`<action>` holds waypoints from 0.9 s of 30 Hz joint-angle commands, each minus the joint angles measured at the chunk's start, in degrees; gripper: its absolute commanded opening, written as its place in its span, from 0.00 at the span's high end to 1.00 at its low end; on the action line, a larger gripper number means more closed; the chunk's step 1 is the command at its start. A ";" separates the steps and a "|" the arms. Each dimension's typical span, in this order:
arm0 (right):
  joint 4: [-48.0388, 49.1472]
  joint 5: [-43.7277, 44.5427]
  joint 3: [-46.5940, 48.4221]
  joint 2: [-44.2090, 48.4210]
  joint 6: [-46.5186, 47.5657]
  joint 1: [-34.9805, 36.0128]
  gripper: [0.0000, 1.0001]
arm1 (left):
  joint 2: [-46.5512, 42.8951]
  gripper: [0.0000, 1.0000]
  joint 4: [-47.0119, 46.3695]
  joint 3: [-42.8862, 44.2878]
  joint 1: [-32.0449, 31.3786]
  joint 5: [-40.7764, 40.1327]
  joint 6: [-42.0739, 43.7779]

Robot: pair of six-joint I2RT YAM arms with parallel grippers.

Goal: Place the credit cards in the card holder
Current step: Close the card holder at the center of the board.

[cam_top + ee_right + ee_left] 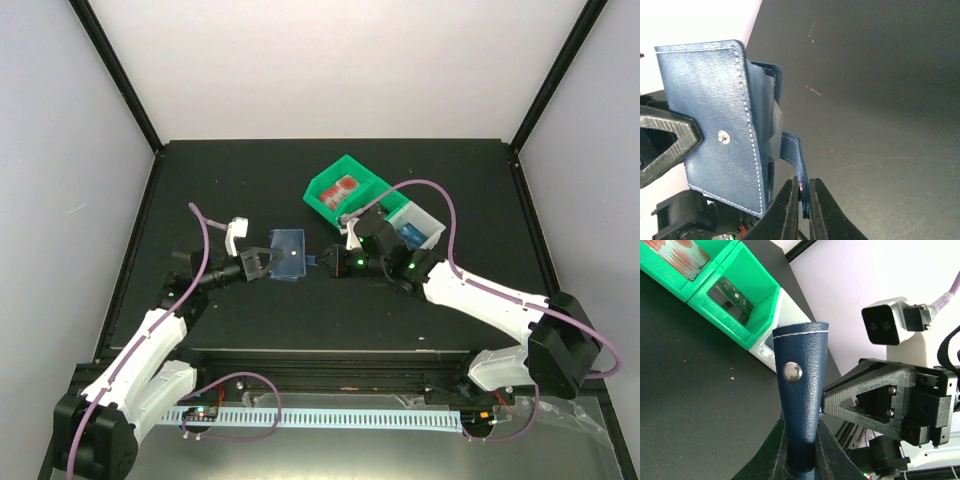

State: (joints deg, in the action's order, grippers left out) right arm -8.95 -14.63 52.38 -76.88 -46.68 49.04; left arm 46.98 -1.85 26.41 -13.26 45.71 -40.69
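Note:
The card holder (289,251), a dark blue wallet with a metal snap stud (792,371), hangs upright above the table between both arms. My left gripper (270,263) is shut on its left edge, the dark fingers (771,450) pinching the cover. My right gripper (802,192) is shut on the holder's snap tab (792,149), which sticks out from the open flap side. A red-and-white credit card (343,189) lies in the green tray (322,192), a dark one (733,296) is in the neighbouring green bin, and a blue one (410,233) is in the white bin.
The green and white compartment tray (757,322) stands at the back right of the black table (250,320), just behind the right arm (470,290). Black frame posts rise at the table's corners.

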 commanded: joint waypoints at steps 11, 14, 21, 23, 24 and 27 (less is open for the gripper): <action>-0.37 2.14 0.44 -0.15 3.69 -0.35 0.99 | 6.10 0.96 1.05 -1.09 -3.02 -2.25 0.52; -2.11 4.01 -0.48 -0.39 5.57 -0.47 0.99 | 9.97 0.90 0.75 -2.00 -6.70 -5.50 0.36; -7.85 7.99 -0.74 -3.64 9.87 -0.55 0.99 | 21.89 0.89 -4.36 -2.60 -12.95 -11.61 0.34; -9.66 8.33 0.13 -5.74 11.24 -0.52 0.99 | 25.45 0.87 -6.97 -3.13 -13.60 -11.82 0.23; -10.06 7.97 0.70 -6.99 12.30 -0.55 0.99 | 27.74 0.86 -8.37 -3.20 -13.85 -11.82 0.11; -11.45 6.88 3.19 -11.83 15.26 -0.58 0.99 | 33.68 0.83 -11.93 -3.36 -14.80 -12.06 -0.25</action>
State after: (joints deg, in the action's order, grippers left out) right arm -19.84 -9.69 51.51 -84.60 -36.62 49.06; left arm 74.59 -9.98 24.47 -26.83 35.86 -41.10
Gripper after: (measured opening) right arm 0.017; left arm 0.158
